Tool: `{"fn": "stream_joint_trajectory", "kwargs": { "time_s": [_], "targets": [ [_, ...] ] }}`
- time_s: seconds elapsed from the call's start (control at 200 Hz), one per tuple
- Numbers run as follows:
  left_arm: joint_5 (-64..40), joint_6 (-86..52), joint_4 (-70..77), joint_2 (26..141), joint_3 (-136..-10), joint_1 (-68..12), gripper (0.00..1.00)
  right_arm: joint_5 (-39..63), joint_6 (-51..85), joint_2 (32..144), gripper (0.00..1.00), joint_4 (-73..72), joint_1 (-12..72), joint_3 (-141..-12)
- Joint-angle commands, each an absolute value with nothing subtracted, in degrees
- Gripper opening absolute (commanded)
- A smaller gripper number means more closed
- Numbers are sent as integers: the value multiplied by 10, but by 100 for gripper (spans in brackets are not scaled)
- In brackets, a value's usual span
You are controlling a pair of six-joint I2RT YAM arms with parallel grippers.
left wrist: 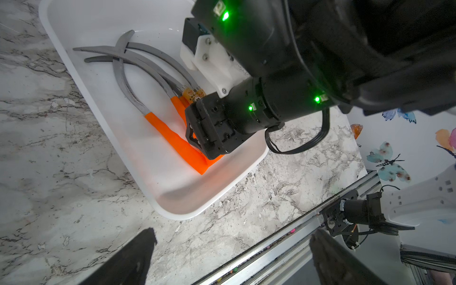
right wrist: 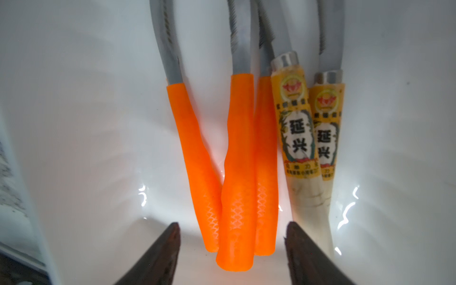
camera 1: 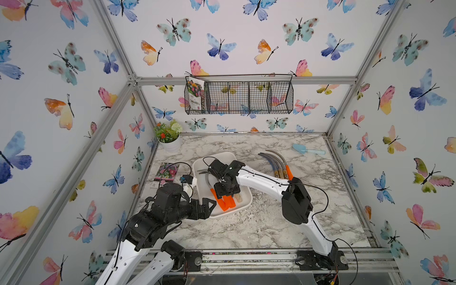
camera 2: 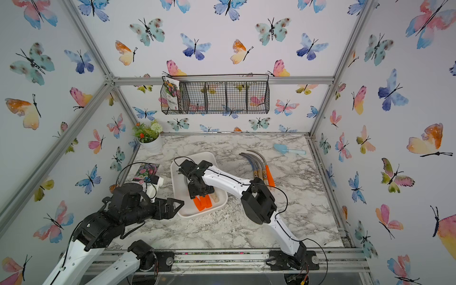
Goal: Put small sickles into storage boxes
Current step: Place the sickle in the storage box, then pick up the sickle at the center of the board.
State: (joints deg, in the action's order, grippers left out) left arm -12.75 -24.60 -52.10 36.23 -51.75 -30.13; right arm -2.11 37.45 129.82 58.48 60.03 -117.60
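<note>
The white storage box [camera 1: 223, 155] [camera 2: 206, 154] sits mid-table, left of centre. Several small sickles lie in it: three with orange handles [right wrist: 237, 172] [left wrist: 172, 138] and two with pale wood handles [right wrist: 296, 128], their grey blades [left wrist: 123, 74] crossing. My right gripper [camera 1: 225, 196] [camera 2: 201, 195] [right wrist: 232, 232] hangs open over the orange handle ends, its fingers clear on both sides. Four more sickles [camera 1: 278, 167] [camera 2: 259, 170] lie on the marble to the right of the box. My left gripper [camera 1: 209, 204] [camera 2: 176, 204] [left wrist: 234, 237] is open and holds nothing, at the box's near-left corner.
A light blue trowel [camera 1: 307, 149] lies at the back right. A potted plant [camera 1: 170, 140] stands in the back-left corner. A seed packet [camera 1: 166, 172] lies left of the box. A black wire basket [camera 1: 239, 97] hangs on the back wall. A metal rail [left wrist: 283, 246] runs along the table's front edge.
</note>
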Motion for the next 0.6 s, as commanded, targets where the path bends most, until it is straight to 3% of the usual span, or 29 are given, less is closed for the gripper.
{"fn": "stream_joint_trajectory", "kwargs": {
  "time_s": [0.0, 0.07, 0.596],
  "targets": [
    [-137, -230, -500, 377, -530, -302, 98, -43, 375, 1259, 89, 606, 596, -1180],
    [-142, -226, -490, 387, -531, -302, 98, -46, 377, 1247, 98, 606, 590, -1171],
    [-161, -237, -388, 507, -527, -305, 98, -60, 359, 1167, 98, 603, 521, -1088]
  ]
}}
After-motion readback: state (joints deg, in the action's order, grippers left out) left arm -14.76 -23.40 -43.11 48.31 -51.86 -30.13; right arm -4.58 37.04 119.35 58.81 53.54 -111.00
